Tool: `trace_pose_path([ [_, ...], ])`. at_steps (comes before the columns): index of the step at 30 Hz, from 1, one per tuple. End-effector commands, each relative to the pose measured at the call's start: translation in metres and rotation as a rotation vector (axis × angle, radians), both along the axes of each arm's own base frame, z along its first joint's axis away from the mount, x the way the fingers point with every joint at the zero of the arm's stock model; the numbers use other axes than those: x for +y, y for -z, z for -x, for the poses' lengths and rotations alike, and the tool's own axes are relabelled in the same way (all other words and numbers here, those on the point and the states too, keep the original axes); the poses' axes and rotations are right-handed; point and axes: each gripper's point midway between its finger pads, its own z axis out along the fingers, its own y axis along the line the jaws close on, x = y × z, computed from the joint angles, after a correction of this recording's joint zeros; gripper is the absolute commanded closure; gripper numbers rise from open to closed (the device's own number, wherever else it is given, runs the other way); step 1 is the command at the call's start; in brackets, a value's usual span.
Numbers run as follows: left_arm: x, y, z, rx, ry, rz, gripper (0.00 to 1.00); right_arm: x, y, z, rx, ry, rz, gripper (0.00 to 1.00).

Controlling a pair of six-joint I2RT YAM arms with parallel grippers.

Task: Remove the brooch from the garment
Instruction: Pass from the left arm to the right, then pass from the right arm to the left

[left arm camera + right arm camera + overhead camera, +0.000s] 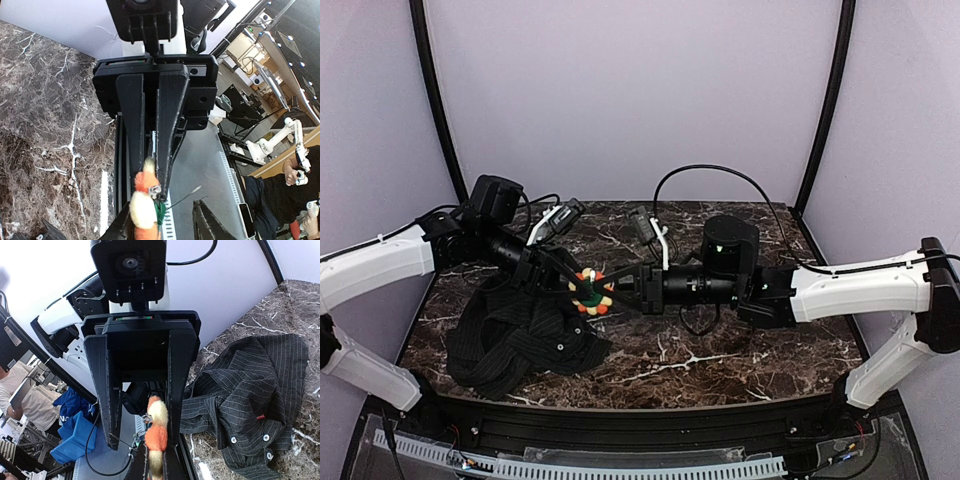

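The brooch (591,293), a small flower of orange and cream petals with green at its back, hangs above the table between my two grippers. My right gripper (613,288) reaches in from the right and is shut on it. In the right wrist view the brooch (156,432) is pinched between that gripper's (156,462) close fingers. My left gripper (570,277) faces it from the left with its jaws apart, and the brooch (142,202) sits beside one finger (121,226) of that gripper (162,214). The garment (515,335), black with pale pinstripes, lies crumpled on the table (250,385), apart from the brooch.
The dark marble table (750,350) extends to the right of the garment. A black rail (620,425) runs along its near edge. Cables loop over the right arm (720,175). Black frame poles (432,90) stand at the back corners.
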Motion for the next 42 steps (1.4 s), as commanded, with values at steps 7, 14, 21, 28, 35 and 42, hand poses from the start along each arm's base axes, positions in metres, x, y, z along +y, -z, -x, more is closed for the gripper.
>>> trace_pose_path([
  [7, 0.003, -0.003, -0.003, -0.017, -0.034, -0.012, 0.63, -0.005, -0.016, -0.005, -0.018, 0.021, -0.061, 1.0],
  [14, 0.002, -0.002, -0.005, -0.007, -0.036, -0.013, 0.84, -0.005, -0.013, -0.003, -0.016, 0.014, -0.055, 1.0],
  [21, 0.001, -0.001, -0.005, 0.002, -0.032, -0.012, 0.98, -0.004, -0.012, -0.003, -0.017, 0.008, -0.053, 1.0],
  [28, 0.001, -0.003, -0.003, -0.006, -0.026, -0.002, 0.99, -0.005, -0.014, 0.001, -0.024, -0.014, -0.06, 0.9],
  [35, 0.002, -0.007, -0.002, -0.012, -0.022, 0.013, 0.99, -0.019, -0.015, 0.006, -0.036, -0.001, -0.069, 0.63],
  [42, 0.002, -0.006, -0.002, -0.008, -0.022, 0.017, 0.99, -0.016, -0.015, 0.012, -0.061, -0.011, -0.045, 0.49],
])
